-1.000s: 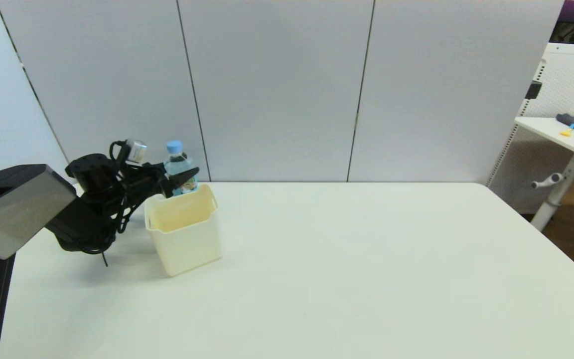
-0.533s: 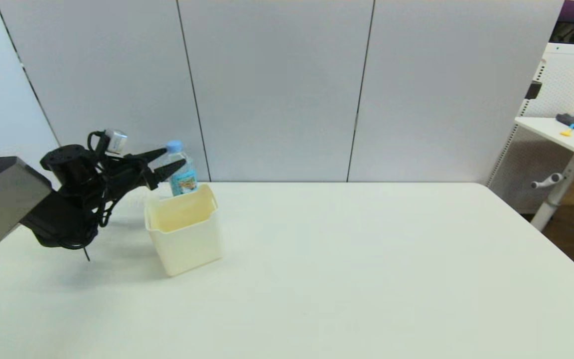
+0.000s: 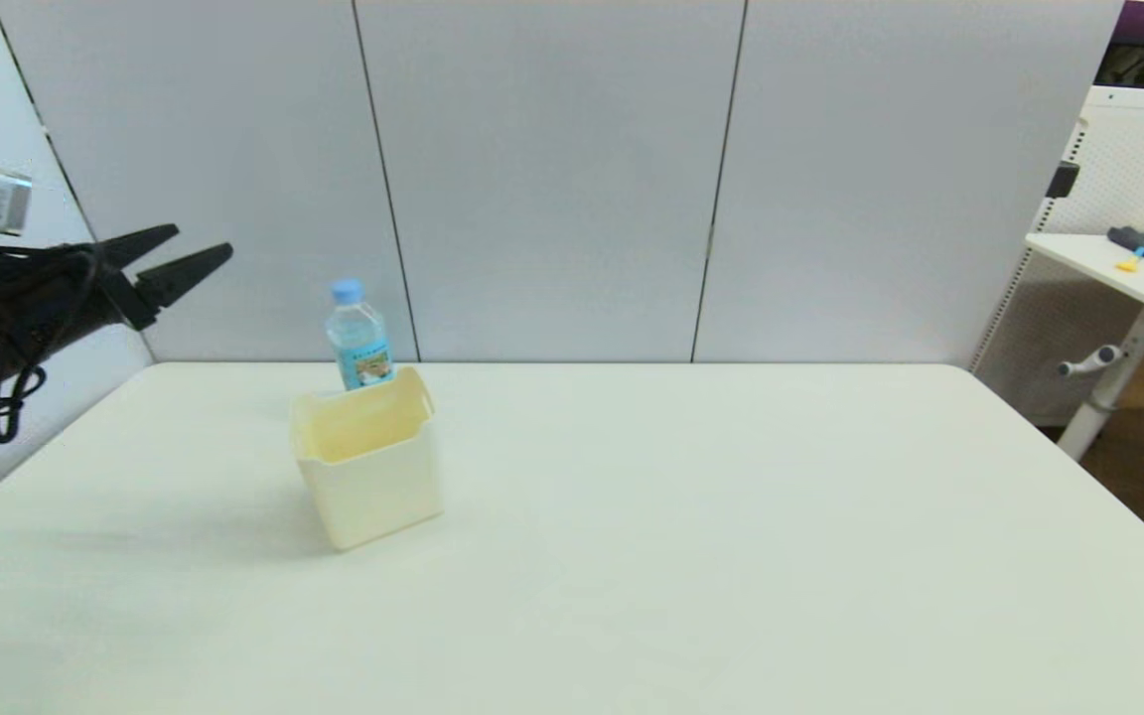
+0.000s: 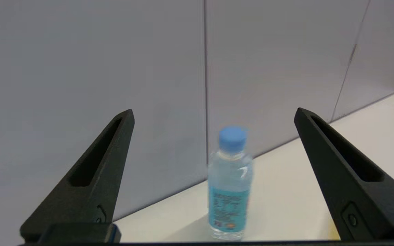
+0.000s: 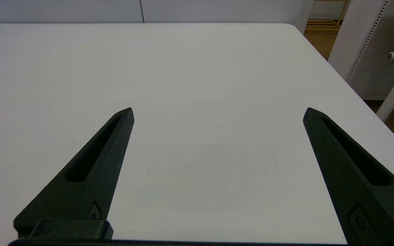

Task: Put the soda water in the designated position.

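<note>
**Bottle standing behind the bin, left gripper clear of it and spread wide**

From the head camera I saw the left gripper (image 3: 203,245) raised at the left edge of the scene, above the table's (image 3: 691,556) far-left corner, its two black fingers parted and empty. The soda water (image 3: 358,336) stood upright on the table, well apart from those fingertips, lower than them and out ahead in the direction they pointed. It sat just behind the cream bin (image 3: 369,459), on the side nearest the grey wall panels (image 3: 552,169); the bin's back rim hid the bottle's foot, so I could not tell whether the two touched. I saw nothing inside the open bin. The right arm did not show in this view.

Through the left wrist camera I had the left gripper (image 4: 214,114) spread wide, and the soda water (image 4: 230,182) appeared in the gap between the fingers but farther off, not touched by either. Its light-blue cap was on, the blue label wrapped the lower body, and it stood straight on the white surface close to the wall.

Through the right wrist camera I saw the right gripper (image 5: 218,112) equally wide and holding nothing, hanging over a bare stretch of the table (image 5: 197,68) with the far right corner ahead of its fingertips. The bottle did not appear there.
</note>
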Controlling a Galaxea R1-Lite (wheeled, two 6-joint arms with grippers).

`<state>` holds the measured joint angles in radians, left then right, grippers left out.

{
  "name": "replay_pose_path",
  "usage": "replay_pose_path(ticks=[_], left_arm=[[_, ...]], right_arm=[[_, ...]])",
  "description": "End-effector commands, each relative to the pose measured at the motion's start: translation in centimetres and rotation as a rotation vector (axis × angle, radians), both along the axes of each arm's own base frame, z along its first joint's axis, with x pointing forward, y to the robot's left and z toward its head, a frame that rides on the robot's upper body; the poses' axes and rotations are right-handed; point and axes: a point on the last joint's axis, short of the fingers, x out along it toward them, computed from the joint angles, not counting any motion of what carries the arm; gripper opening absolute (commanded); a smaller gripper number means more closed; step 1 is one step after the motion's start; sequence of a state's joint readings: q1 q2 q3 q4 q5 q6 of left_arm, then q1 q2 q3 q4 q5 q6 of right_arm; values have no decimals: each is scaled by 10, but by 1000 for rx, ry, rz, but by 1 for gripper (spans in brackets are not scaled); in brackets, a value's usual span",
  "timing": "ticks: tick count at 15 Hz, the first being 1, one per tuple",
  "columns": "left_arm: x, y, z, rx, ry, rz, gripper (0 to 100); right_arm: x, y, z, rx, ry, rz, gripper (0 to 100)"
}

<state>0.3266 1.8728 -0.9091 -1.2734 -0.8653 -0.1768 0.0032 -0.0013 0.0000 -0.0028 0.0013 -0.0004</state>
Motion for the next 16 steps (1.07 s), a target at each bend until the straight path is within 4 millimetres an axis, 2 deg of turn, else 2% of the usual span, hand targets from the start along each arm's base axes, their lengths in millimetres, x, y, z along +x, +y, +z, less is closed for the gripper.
replay_pose_path(ticks=[1, 4, 6, 10, 13, 16], left_arm=[[-126, -36, 64, -19, -86, 29, 100], [-197, -63, 68, -14, -23, 39, 100], [-228, -75, 60, 12, 67, 51, 100], [-270, -97, 37, 73, 172, 139, 100], [-304, -98, 27, 96, 145, 317, 100], [-336, -99, -1, 138, 100, 429, 100]], right_arm=[[0, 0, 0, -1, 1, 0, 100], [0, 0, 0, -1, 1, 0, 100], [0, 0, 0, 0, 1, 0, 100], [0, 0, 0, -1, 1, 0, 100], [0, 0, 0, -1, 1, 0, 100], [0, 0, 0, -1, 1, 2, 100]])
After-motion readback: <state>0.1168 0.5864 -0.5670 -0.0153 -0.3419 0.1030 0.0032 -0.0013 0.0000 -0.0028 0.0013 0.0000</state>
